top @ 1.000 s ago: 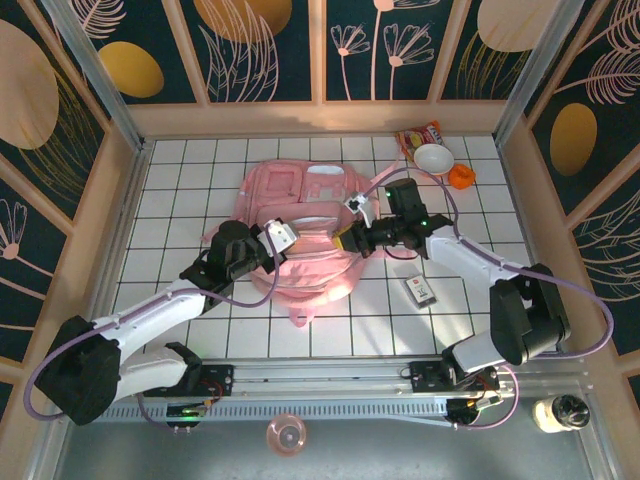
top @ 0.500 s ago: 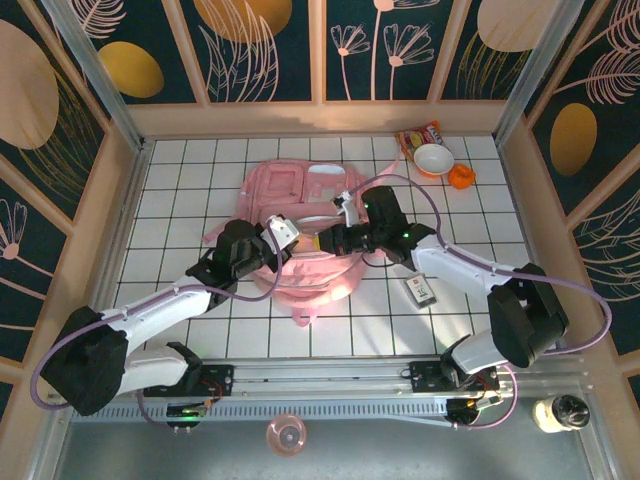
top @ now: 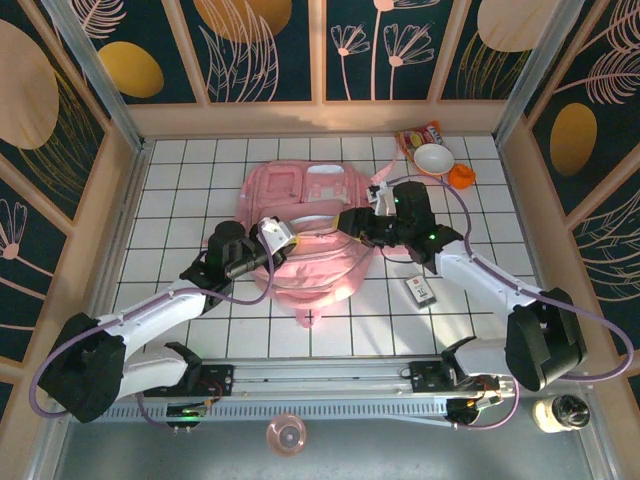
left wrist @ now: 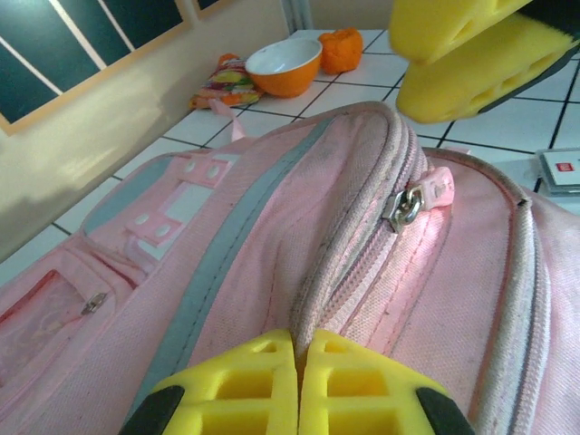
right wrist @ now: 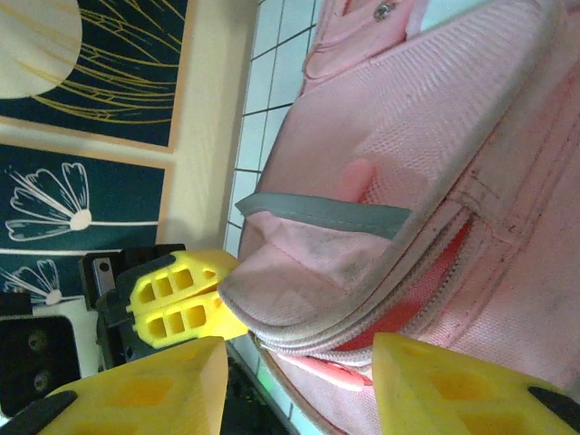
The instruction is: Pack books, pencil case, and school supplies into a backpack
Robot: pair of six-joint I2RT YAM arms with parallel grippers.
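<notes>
Backpack (top: 320,272) lies flat, long axis near-to-far, contents hidden; left pincer (left wrist: 298,337) clamps its zipper seam (left wrist: 349,263); right pincer (right wrist: 299,358) stands apart.

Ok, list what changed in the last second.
The right tool swept left across the large soft pink backpack, then drew back right and toward the far wall; it is open now. The left tool stayed shut on the bag's zipper edge. The backpack, the small dark rectangular item with a white label and the white bowl kept their places.
</notes>
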